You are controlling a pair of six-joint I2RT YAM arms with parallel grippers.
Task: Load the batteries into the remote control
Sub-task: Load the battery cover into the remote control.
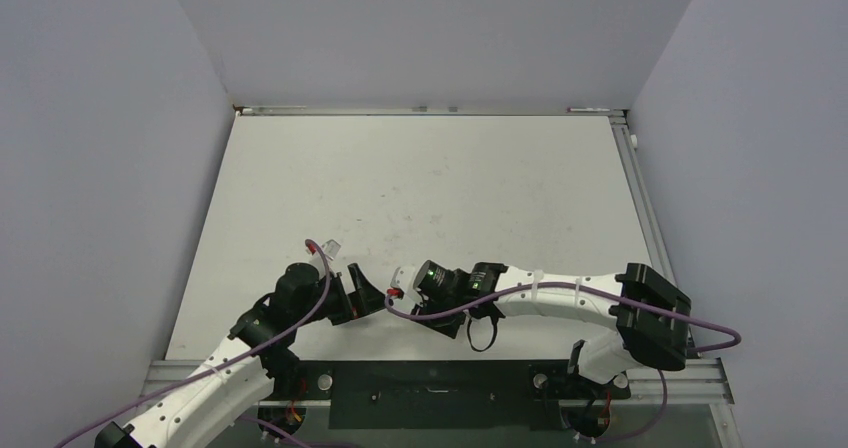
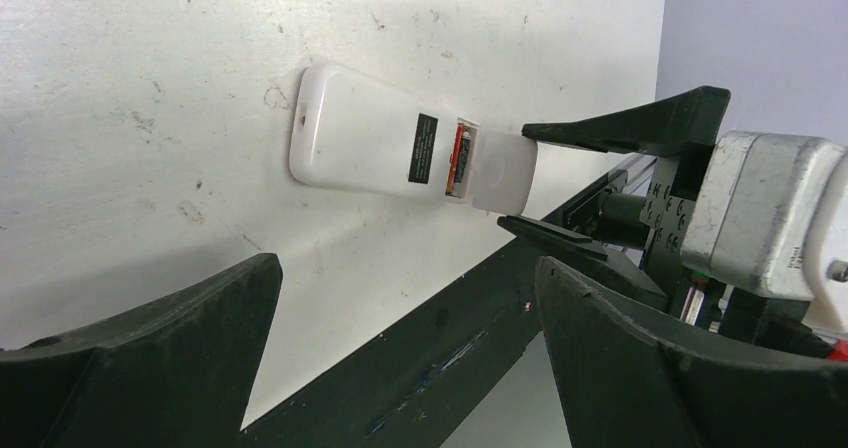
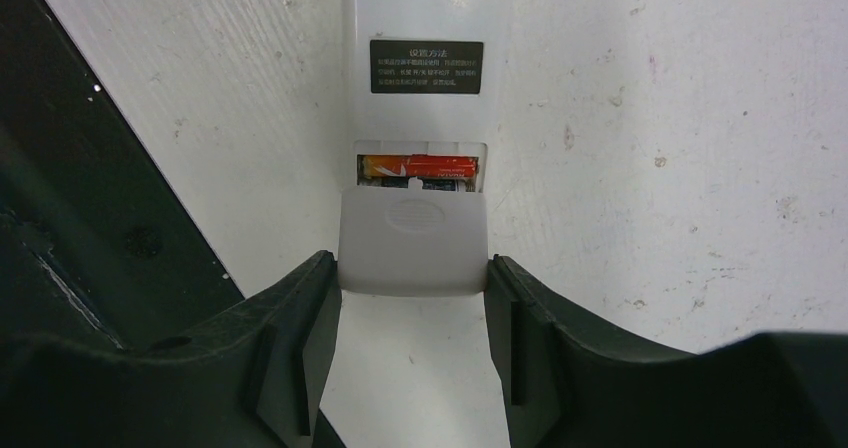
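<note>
The remote control [image 2: 365, 148] lies back-up on the table, near its front edge, and the batteries [image 3: 420, 167] show as orange-red in the open part of its compartment. The battery cover [image 3: 412, 243] sits partly off that compartment, overhanging the remote's end.

The white table [image 1: 420, 178] is scuffed and speckled, with a black rail [image 2: 430, 358] along the near edge and plain pale walls [image 1: 440, 28] on three sides.

The overhead view hides nearly all of the remote behind the two grippers. Only the wrist cameras show its black label [image 3: 426, 66] and the batteries.

The right gripper [image 3: 411, 266] stands half-closed, one finger pressed to each short side of the cover, so it grips that cover. The left gripper [image 2: 405, 268] is spread wide and holds nothing. It sits just beside the remote, with its jaws facing the remote's long side.
</note>
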